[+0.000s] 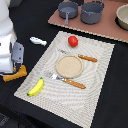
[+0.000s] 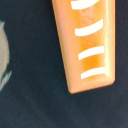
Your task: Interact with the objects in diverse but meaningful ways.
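Black cloth covers the table [image 1: 107, 75], with a pale mat [image 1: 97, 75] laid across its middle and a brown board [image 1: 107, 27] at the far side carrying two grey pots [image 1: 92, 12] and a bowl [image 1: 123, 17]. On the mat sit a tan plate [image 1: 69, 66] with a fork [image 1: 66, 80] on its near side and a knife [image 1: 80, 56] on its far side, the tomato [image 1: 73, 41] near the mat's far edge, and the banana [image 1: 36, 87] at the near corner toward the exterior view's left. A small white piece [image 1: 37, 41] lies on the cloth just off the mat. My arm [image 1: 7, 42] stands at the exterior view's left edge, off the mat, and the loaf [image 1: 16, 74] lies on the dark cloth directly under it, most of its orange length showing past my wrist. My wrist view looks straight down on the loaf [image 2: 87, 42]: golden orange, four white score marks, lying flat on the cloth. My gripper [image 1: 14, 67] is wide open at the exterior view's left edge, but none of its fingers show at the wrist, so I cannot tell whether it is touching the loaf.
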Available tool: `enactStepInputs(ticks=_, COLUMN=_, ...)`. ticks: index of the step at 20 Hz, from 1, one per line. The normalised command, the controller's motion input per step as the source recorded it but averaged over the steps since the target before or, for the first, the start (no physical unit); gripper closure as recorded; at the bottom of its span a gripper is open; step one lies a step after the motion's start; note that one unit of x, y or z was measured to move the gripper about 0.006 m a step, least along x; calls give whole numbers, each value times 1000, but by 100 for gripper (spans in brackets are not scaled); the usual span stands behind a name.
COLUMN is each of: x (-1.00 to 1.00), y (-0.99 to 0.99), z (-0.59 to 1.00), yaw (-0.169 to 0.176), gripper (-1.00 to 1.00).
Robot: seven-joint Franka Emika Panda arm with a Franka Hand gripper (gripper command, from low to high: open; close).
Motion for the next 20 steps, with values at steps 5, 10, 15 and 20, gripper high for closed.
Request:
enactStepInputs(ticks=5, x=127, y=-289, z=-272, yaw=4, gripper=-100)
enactStepInputs(ticks=10, x=301, y=-73, z=-239, yaw=0, gripper=-100)
enactStepInputs(ticks=15, x=367, y=0, z=-247, yaw=0, gripper=-100)
enactStepInputs(ticks=20, x=277, y=-2, z=-137, yaw=0, gripper=100)
